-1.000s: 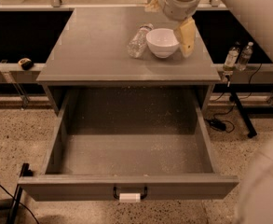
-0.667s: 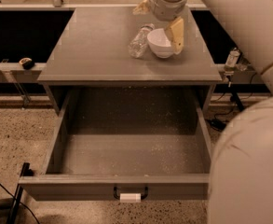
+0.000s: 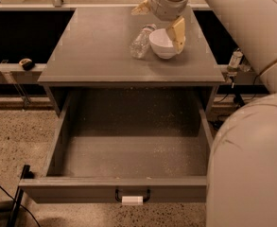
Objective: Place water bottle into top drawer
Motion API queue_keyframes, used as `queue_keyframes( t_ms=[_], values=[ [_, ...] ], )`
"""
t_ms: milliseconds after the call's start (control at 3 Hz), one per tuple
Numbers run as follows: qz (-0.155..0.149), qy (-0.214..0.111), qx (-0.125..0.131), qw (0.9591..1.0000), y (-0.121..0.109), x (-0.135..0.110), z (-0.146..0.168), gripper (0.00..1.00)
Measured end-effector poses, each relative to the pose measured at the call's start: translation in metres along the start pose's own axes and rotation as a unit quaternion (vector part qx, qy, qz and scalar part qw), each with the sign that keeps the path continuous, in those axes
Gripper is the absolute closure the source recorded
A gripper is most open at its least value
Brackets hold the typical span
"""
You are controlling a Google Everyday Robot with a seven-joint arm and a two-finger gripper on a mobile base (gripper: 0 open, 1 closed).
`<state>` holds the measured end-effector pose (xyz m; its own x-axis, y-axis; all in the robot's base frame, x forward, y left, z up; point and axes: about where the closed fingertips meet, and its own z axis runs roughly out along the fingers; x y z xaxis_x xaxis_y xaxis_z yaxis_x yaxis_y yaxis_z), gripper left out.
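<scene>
Lying on the cabinet top (image 3: 90, 56), upper centre, the water bottle (image 3: 140, 42) is seen just lower-left of the gripper (image 3: 159, 20), fingers (image 3: 177, 32) spread apart; neck's pointed up-right toward it, and the top drawer (image 3: 81, 189) is seen open below.

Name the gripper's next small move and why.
Probably shift the gripper across and down onto the water bottle: it hovers open by the white bowl, the bottle lies ungrasped on its side beside the bowl, and the top drawer stands open.
</scene>
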<state>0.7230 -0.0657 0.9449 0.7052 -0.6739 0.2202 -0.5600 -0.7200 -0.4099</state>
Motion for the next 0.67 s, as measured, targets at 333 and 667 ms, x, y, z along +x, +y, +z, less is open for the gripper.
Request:
queue_keyframes(
  t_ms=[333,667],
  values=[
    [-0.051,-0.040,0.036,0.9972,-0.028,-0.010,0.017,0.00],
    [-0.122,-0.067,0.067,0.9880,-0.064,-0.031,0.041,0.00]
  ],
)
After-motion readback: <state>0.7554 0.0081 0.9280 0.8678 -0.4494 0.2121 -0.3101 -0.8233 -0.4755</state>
